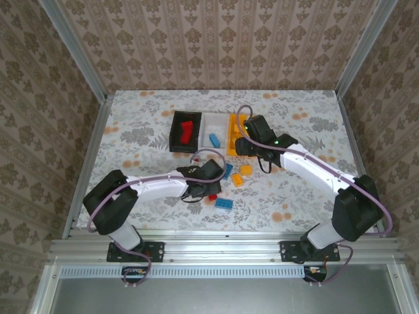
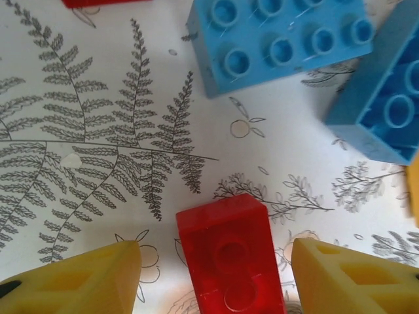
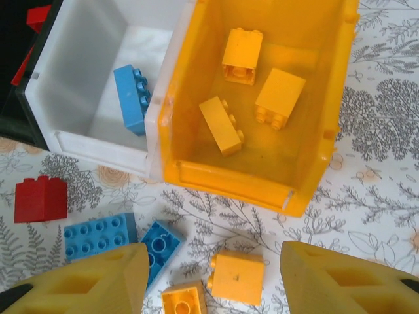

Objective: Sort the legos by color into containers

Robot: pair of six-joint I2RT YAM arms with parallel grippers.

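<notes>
A: Left pincer?
B: Hanging wide apart over the table. A red lego is lying between its yellow fingers in the wrist view, with a gap showing on each side. Nothing is being gripped. Can't tell whether the tips are down at brick level.
A: What's lying around it?
B: A blue two-by-four lego is sitting beyond the red one, studs up. A second blue lego is lying skewed at the right.
A: Right pincer?
B: Also gaping, carrying nothing. It's hovering over the front part of the orange-yellow bin, with a loose orange lego and a smaller orange lego beside it lying in front of the bin.
A: Bins?
B: All three are standing in a row at mid-table, side by side: black bin left, white bin middle, orange-yellow one right.
A: Contents?
B: Black one is holding two red bricks. White one is holding one blue brick, resting near the middle of its floor, towards the front. The orange-yellow bin is holding three orange bricks, lying apart on its floor.
</notes>
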